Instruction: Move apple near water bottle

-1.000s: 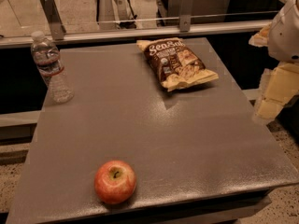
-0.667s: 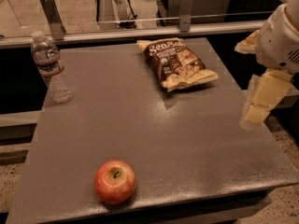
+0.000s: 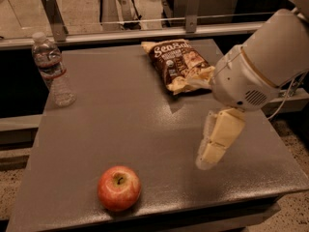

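Observation:
The red apple (image 3: 119,188) with yellowish patches sits near the table's front edge, left of centre. The clear water bottle (image 3: 52,69) with a white cap stands upright at the table's far left edge. My gripper (image 3: 206,159) hangs from the white arm (image 3: 263,64) over the right half of the table. It points down towards the surface, well to the right of the apple and a little farther back. It holds nothing that I can see. The bottle is far from both the apple and the gripper.
A brown chip bag (image 3: 180,65) lies at the back of the grey table (image 3: 120,124), just behind the arm. A metal rail with glass panels (image 3: 145,30) runs along the far side. The table's right edge (image 3: 285,149) is close to the arm.
The arm has swung in from the right edge towards the table's middle and lower, bringing the gripper closer to the apple. The apple, bottle and chip bag have not moved.

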`<state>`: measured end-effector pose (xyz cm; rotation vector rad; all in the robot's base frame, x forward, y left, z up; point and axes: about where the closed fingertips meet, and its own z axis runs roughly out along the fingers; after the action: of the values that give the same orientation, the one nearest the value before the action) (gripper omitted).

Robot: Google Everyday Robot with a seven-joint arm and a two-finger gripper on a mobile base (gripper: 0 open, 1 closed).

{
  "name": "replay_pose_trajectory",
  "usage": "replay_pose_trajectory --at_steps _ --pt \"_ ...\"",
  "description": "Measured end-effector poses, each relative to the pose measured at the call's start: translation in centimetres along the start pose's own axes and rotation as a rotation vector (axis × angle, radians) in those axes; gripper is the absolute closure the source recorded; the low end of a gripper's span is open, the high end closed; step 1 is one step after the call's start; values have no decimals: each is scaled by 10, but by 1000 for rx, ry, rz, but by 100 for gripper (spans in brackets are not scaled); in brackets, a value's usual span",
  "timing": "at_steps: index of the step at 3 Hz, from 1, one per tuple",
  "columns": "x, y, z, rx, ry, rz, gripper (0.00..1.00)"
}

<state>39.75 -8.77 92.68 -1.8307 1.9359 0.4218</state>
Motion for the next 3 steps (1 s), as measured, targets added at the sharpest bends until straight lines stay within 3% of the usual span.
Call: replay_pose_trajectory --at_steps 1,3 --pt "-27 36 35 -91 -91 -35 0" --pt "-48 84 94 -181 -176 -41 0"
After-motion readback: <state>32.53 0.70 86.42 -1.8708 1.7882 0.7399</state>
